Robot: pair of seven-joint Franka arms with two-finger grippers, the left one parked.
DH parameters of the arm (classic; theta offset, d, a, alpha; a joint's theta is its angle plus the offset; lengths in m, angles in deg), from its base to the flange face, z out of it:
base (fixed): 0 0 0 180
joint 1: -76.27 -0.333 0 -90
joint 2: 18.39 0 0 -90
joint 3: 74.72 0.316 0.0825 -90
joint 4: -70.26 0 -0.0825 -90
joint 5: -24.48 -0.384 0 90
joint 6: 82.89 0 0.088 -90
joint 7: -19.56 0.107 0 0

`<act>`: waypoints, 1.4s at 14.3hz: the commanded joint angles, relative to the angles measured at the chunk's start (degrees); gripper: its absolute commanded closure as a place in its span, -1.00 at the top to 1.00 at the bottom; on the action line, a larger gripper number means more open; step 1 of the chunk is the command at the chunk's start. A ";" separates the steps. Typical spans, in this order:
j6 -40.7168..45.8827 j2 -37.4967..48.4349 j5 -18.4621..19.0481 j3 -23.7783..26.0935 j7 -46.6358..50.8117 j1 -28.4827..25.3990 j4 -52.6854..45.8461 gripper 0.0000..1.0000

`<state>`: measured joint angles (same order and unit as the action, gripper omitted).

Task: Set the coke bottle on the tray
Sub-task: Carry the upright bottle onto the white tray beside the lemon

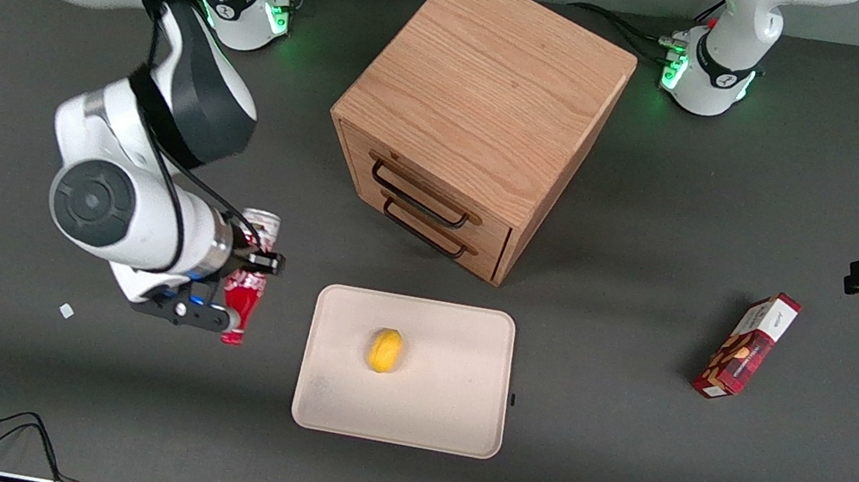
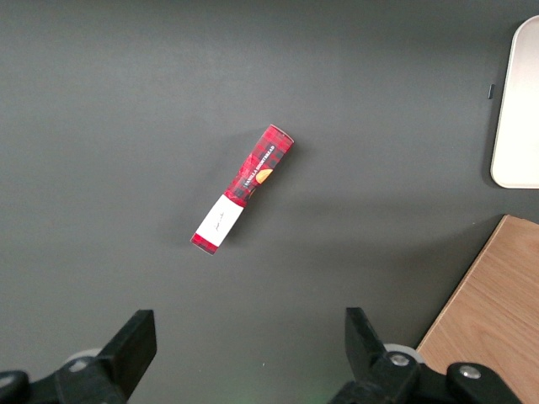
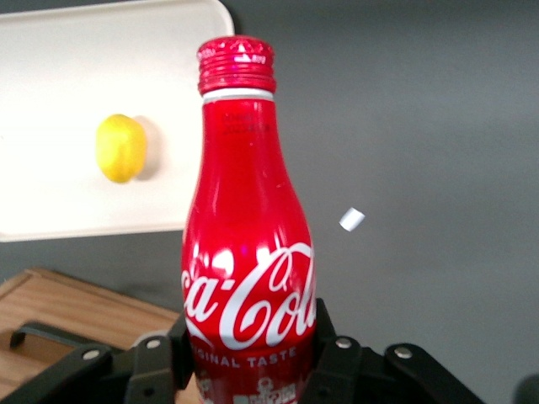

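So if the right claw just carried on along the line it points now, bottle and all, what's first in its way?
Probably only bare table: the claw, shut on the coke bottle, points almost straight down, beside the tray rather than at it. Height above the table is unclear.

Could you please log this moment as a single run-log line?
tool: shut on bottle | bottle: held beside tray, not on it | tray: holds lemon | next: likely move over tray
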<state>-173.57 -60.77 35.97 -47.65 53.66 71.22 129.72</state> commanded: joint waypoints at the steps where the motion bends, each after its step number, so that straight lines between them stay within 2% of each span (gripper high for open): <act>1: -3.96 -4.81 1.25 -3.94 -1.05 -4.52 -4.01 -1.00; 7: -16.88 -13.86 1.17 -4.22 -3.32 -4.88 -4.01 -1.00; 20: -29.20 -21.34 1.34 -9.57 -5.71 -9.28 -3.66 -1.00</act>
<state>-202.23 -80.64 36.09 -56.49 48.64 63.06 128.69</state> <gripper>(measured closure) 0.463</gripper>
